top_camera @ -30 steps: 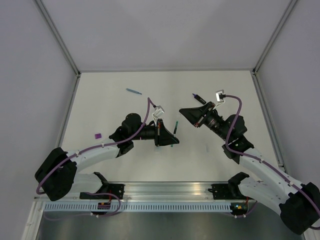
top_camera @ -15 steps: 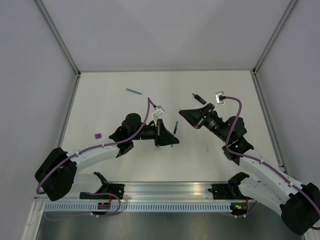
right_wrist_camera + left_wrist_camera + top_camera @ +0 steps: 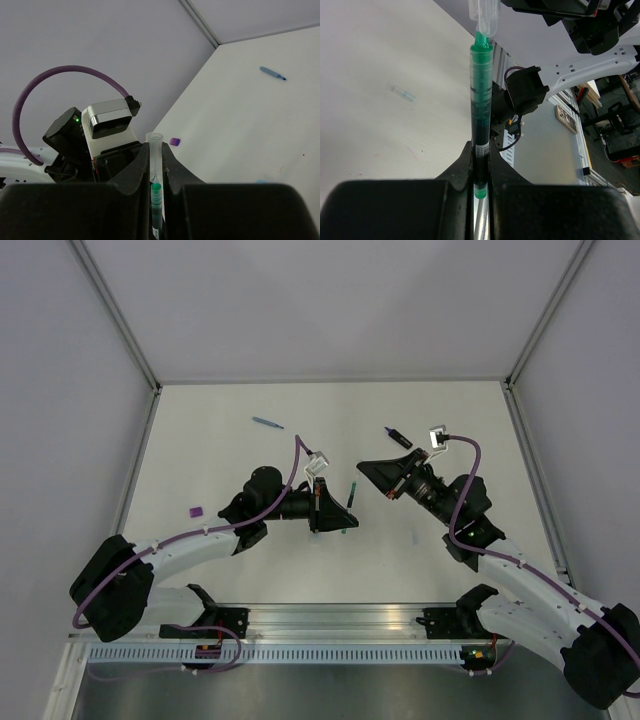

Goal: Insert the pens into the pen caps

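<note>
- On the white table (image 3: 470, 410), nearest the front edge, a pale-blue cap (image 3: 403, 93) is seen lying alone, right of centre and touched by nothing.
- At mid-table the left gripper (image 3: 480, 156) is clamped tight on a thin dark pen (image 3: 481, 105). The pen is gripped near its tail end, and its green tip is pointed toward the right arm.
- Facing it, the right gripper (image 3: 155, 150) is closed on a clear cap (image 3: 155, 157), which is pinched between the two fingers with one end turned toward the pen.
- The end of the clear cap is met by the green tip, and pen and cap are lined up end to end above the table — how far the tip has entered cannot be told.
- Off to the left, at about the same depth, a purple cap (image 3: 195, 510) is seen lying beside the left arm, well apart from both grippers.
- Farther back, a black-and-purple marker (image 3: 397, 437) is laid on the right side, just beyond the right gripper.
- Farthest of all, a thin blue pen (image 3: 267, 423) is laid on the left side — well apart from the marker.
</note>
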